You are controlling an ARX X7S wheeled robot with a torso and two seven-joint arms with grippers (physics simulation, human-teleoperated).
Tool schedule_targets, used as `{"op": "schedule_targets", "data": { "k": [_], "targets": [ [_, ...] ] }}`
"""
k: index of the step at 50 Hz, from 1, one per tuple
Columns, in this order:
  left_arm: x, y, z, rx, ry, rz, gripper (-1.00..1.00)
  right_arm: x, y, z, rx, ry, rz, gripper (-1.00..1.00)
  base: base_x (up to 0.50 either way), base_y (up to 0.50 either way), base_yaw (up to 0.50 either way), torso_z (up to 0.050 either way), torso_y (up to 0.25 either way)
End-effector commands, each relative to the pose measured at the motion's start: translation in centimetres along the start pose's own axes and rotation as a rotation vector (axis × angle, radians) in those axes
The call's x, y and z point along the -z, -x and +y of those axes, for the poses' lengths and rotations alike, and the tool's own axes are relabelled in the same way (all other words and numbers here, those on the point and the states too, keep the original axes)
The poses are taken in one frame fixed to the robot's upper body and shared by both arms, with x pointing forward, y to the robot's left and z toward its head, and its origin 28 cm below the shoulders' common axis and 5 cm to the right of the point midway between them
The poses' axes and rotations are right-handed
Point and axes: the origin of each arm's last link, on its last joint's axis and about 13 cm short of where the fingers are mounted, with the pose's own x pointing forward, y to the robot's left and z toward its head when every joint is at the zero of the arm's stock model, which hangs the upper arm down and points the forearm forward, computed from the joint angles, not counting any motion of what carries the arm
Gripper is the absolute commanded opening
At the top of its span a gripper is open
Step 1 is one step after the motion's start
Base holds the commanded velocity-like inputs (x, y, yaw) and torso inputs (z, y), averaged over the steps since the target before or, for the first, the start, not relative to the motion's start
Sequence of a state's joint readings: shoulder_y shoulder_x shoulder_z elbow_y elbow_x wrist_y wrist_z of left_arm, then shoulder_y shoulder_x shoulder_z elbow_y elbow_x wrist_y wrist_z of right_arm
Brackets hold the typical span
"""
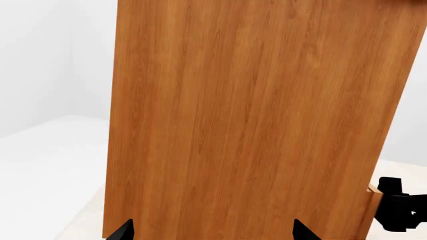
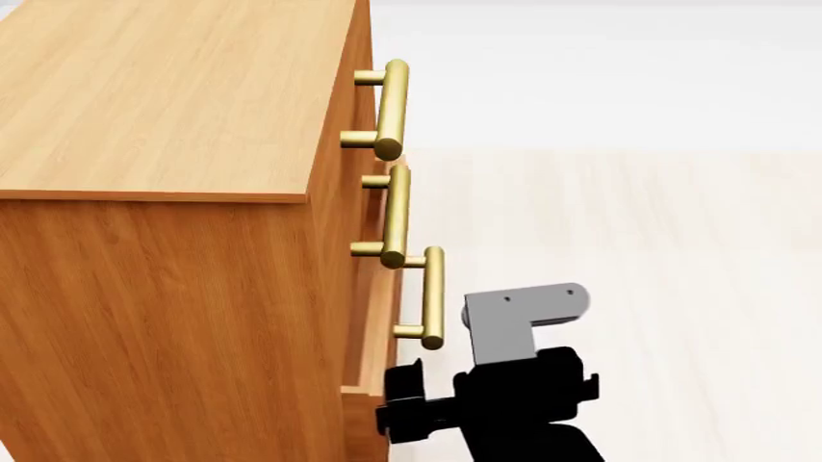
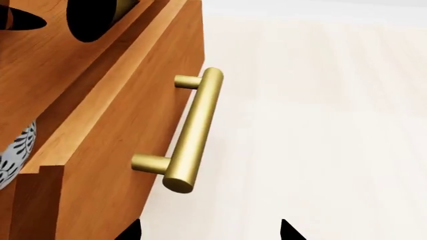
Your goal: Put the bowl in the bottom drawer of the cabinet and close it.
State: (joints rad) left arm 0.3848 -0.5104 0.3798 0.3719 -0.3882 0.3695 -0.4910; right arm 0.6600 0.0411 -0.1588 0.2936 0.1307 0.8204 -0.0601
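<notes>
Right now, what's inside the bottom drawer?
The bottom drawer stands partly open. The right wrist view shows the patterned edge of the bowl inside it. The drawer front and the cabinet cover the rest of the bowl and the drawer's inside.

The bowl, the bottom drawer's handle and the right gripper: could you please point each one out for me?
bowl (image 3: 15, 152): right wrist view, on its patterned outer wall inside the drawer.
bottom drawer's handle (image 3: 195, 131): right wrist view, mid-bar.
right gripper (image 3: 210, 231): right wrist view, midway between its two black fingertips.
</notes>
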Motion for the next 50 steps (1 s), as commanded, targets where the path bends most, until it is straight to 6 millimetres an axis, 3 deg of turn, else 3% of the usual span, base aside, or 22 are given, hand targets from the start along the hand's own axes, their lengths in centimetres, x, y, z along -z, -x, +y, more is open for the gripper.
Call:
{"op": "schedule_targets", "data": {
  "k": [1, 37, 44, 46, 50],
  "targets": [
    [-0.1, 0.0, 0.0, -0.001, 0.001, -0.001, 1.00, -0.3, -0.3, 1.0, -0.041, -0.010, -0.007, 1.00, 0.00, 0.00, 0.00, 0.000, 0.000],
    [-0.1, 0.0, 0.0, -0.004, 0.003, -0.002, 1.00, 0.0, -1.1, 3.3, -0.222, -0.001, -0.009, 1.00, 0.00, 0.00, 0.00, 0.000, 0.000],
    [-0.1, 0.0, 0.0, -0.004, 0.004, -0.002, 1.00, -0.1, -0.8, 3.5, -0.320, 0.030, -0.033, 1.00, 0.00, 0.00, 0.00, 0.000, 0.000],
    [-0.1, 0.0, 0.0, -0.004, 0.004, -0.002, 1.00, 0.0, -0.4, 3.5, -0.419, -0.003, -0.005, 1.00, 0.00, 0.00, 0.00, 0.000, 0.000],
    [-0.1, 0.0, 0.0, -0.003, 0.002, -0.001, 1.00, -0.2, -0.1, 2.9, -0.424, -0.032, -0.009, 1.00, 0.00, 0.00, 0.00, 0.000, 0.000]
  ]
}}
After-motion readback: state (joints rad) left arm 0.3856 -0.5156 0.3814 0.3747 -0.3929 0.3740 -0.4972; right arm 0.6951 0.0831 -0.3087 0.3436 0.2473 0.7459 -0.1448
